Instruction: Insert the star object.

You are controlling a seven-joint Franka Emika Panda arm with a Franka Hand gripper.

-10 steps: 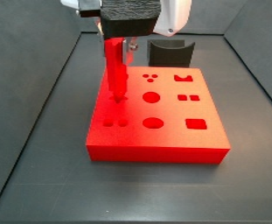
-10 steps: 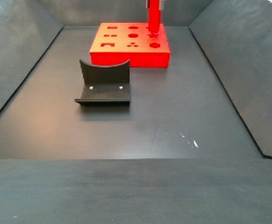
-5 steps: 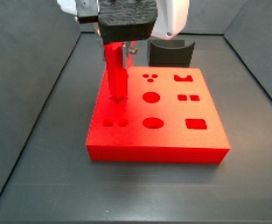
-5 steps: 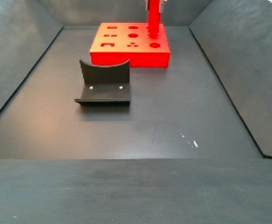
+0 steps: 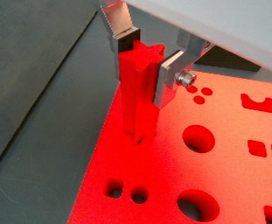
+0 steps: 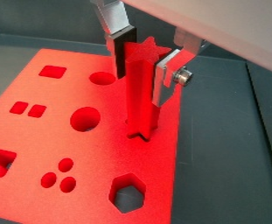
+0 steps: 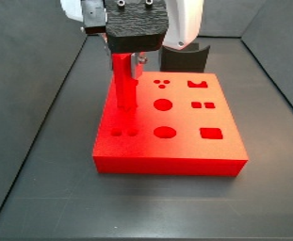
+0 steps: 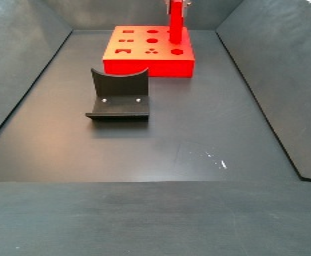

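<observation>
**Red star rod held upright at the block's star hole**

The two-finger tool is seen above the wide, flat, bright red block with shaped holes, closed on the upper part of the long, slim, bright red star-section rod. In both wrist views the flat silver fingers with dark pads are pressed against opposite sides of the rod, which stands upright. Its lower end sits in a star-shaped opening in the block's top face; how deep it reaches cannot be told.

In a side view the rod stands at the block's 9 o'clock side, about midway along that edge. On the block's top face, a round hole lies toward 3 o'clock of the rod, a pair of small square holes further toward 3 o'clock, and a pair of small holes toward 6 o'clock. A hexagonal hole and a trio of small round holes are shown in a wrist view.

The dark L-shaped fixture stands on the dark table at the block's 12 o'clock side, just behind it and partly hidden by the arm. In a side view the fixture stands apart from the block, with bare table all around.
</observation>
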